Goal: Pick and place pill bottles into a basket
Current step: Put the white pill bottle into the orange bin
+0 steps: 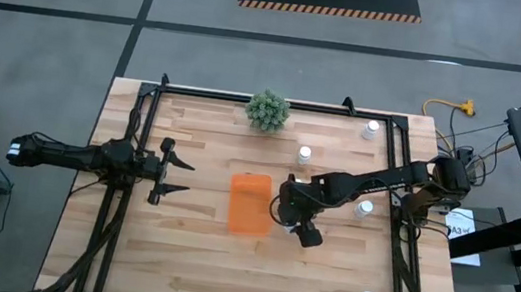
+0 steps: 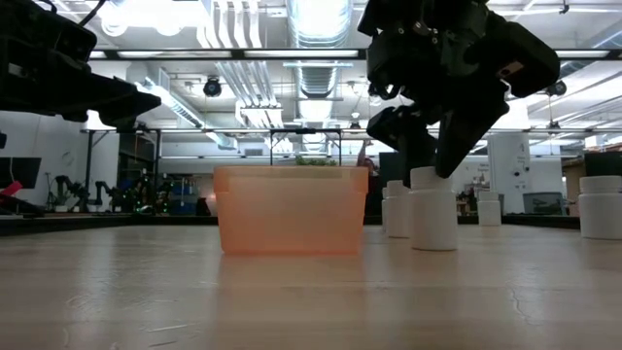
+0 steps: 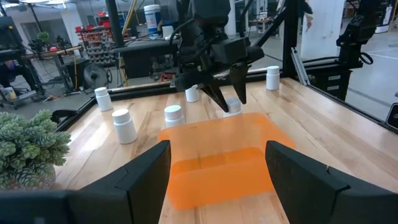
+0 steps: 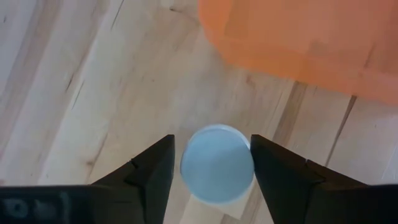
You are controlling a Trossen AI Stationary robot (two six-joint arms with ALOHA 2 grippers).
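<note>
Item: pill bottle (image 4: 217, 163), white, upright on table just right of orange basket (image 1: 251, 203). Right gripper (image 4: 214, 163) straddles cap, jaws hugging its sides, grip unconfirmed. Left gripper (image 1: 176, 176) open, waiting left. Likely light, rigid, smooth plastic; grip cap/neck.

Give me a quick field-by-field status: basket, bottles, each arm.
basket: orange basket at table centre, no bottle seen inside
target bottle: pill bottle standing on the wood beside the basket, between the right jaws
right gripper: right gripper straddles that bottle's cap, jaws close on both sides; grip not confirmed
left gripper: left gripper waits left of the basket, jaws open
other bottles: loose bottles stand on the table's right side
plant: green plant at far edge
</note>
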